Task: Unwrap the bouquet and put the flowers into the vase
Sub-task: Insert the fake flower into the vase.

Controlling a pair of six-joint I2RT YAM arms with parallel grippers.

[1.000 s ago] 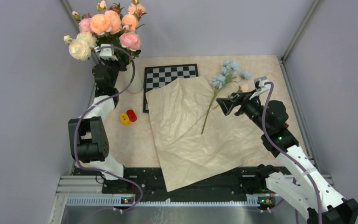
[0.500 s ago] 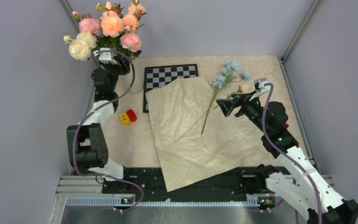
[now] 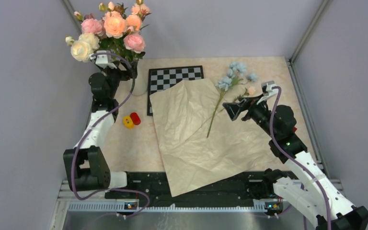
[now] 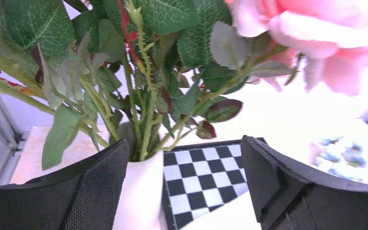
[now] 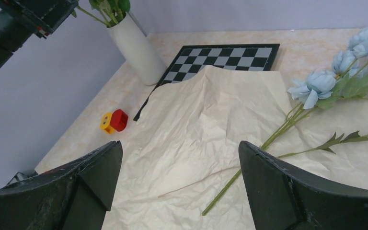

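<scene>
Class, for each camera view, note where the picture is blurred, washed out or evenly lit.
Left wrist view: the pink rose is close and out of focus, and the backdrop at right is blown out white, leaving the blue flowers hazy. Right wrist view: evenly lit, creases in the paper crisp. Top external view: soft even light, faint shadows, sharp throughout.
</scene>
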